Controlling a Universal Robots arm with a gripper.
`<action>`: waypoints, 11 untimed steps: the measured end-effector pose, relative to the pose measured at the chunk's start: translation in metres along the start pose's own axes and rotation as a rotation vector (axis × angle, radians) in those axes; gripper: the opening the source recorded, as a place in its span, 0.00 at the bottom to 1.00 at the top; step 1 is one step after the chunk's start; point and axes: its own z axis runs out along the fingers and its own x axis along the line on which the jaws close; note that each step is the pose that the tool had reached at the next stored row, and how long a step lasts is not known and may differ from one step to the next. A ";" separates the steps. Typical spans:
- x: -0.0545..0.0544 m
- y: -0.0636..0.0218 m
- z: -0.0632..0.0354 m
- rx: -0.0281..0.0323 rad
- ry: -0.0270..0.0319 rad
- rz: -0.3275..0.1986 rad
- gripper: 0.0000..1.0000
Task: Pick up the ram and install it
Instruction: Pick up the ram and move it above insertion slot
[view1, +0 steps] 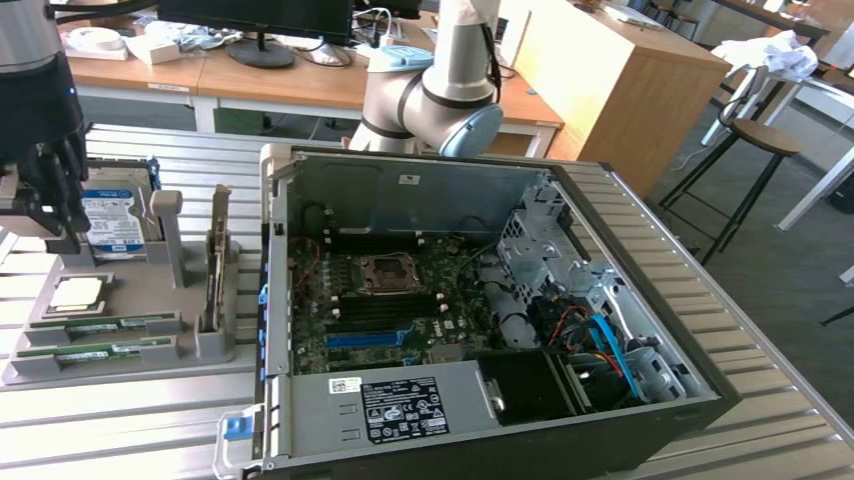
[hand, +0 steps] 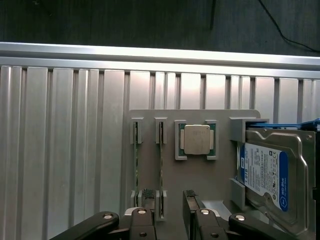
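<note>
Two ram sticks (hand: 160, 165) lie in slots of the gray tray (hand: 150, 117) on the counter (hand: 60, 150); the hand (hand: 168, 199) hangs above, fingers apart, empty.

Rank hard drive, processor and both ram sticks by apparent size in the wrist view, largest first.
1. hard drive
2. processor
3. ram stick beside the processor and outer ram stick: edge-on slivers, alike; longer than the processor, less area.

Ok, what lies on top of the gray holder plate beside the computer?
On the gray holder plate: two ram sticks, a processor chip, a blue-labelled hard drive and an upright card. The open claw covers part of the plate's edge, so that spot cannot be seen.
</note>
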 end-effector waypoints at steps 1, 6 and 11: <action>0.000 0.0000 0.0009 0.0001 0.0000 0.000 0.36; 0.000 -0.0001 0.0050 0.0001 0.0000 0.000 0.36; 0.000 -0.0001 0.0092 0.0000 0.0000 0.000 0.36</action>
